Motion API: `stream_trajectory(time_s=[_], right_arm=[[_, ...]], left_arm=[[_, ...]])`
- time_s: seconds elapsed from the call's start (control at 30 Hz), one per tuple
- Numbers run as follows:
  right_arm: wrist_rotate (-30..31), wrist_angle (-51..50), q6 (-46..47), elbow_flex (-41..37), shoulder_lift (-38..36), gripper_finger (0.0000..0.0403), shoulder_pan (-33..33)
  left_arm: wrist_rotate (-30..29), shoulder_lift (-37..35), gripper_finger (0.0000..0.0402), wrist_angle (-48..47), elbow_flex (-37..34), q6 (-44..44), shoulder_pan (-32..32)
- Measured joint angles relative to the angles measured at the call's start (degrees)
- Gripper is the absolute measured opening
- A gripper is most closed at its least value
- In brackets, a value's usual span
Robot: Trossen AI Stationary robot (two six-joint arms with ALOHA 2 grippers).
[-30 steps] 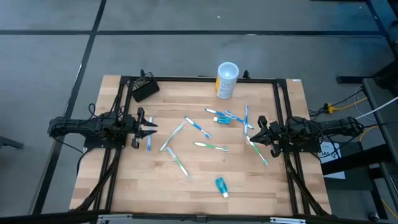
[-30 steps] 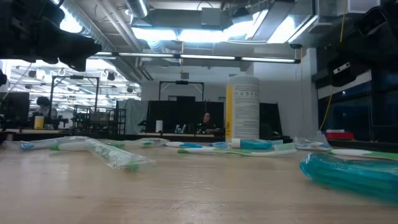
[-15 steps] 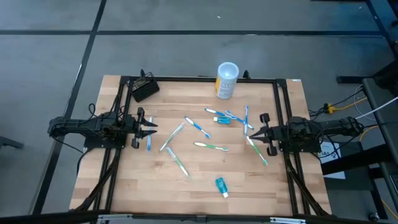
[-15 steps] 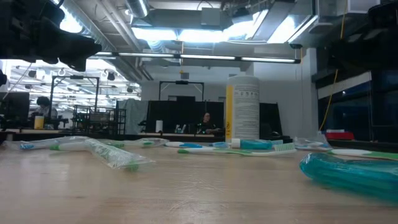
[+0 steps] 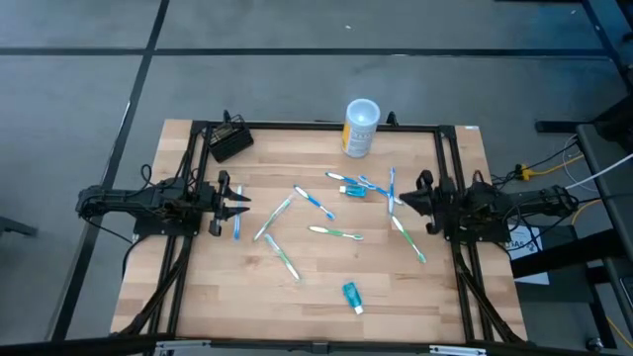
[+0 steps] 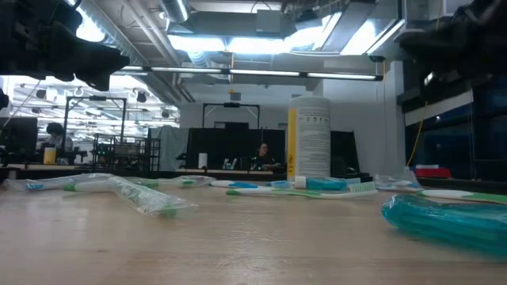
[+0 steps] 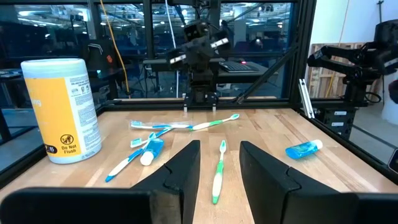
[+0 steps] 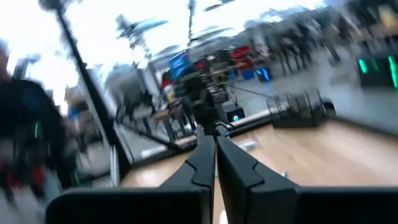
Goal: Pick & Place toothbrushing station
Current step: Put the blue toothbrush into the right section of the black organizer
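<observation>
On the wooden table (image 5: pixel 198 297), the left gripper (image 5: pixel 240 205) hangs at the left edge, fingers parted around nothing, while the right gripper (image 5: pixel 404 198) sits clenched and empty at the right edge. The black holder block (image 5: pixel 229 143) rests at the far-left corner; toothbrushes (image 5: pixel 336 233) lie scattered between.
</observation>
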Motion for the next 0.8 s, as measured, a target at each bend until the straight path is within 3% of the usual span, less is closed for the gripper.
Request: stream_trajectory(time_s=[0.17, 0.27, 0.53, 0.67, 0.8], right_arm=[[4.87, -0.04, 21.89, 0.0, 0.02, 0.0019, -0.02], [4.82, -0.04, 29.32, 0.0, 0.02, 0.0019, -0.01], [5.84, -0.06, 28.18, 0.0, 0.02, 0.0019, -0.02], [9.42, -0.06, 28.27, 0.0, 0.02, 0.0019, -0.02], [13.2, -0.05, 28.44, 0.0, 0.02, 0.0019, -0.02]], left_arm=[[0.02, -0.01, 0.0108, 0.0, -0.02, 0.0, -0.01], [0.0, -0.02, 0.0109, 0.0, 0.0, 0.0, -0.02], [-1.36, 0.0, 0.0107, 0.3, 0.0, 1.55, -0.01], [-7.12, -0.02, 0.0109, 1.4, 0.0, 12.45, 0.0], [-9.12, 0.0, 0.0107, 1.63, -0.02, 20.37, 0.0]])
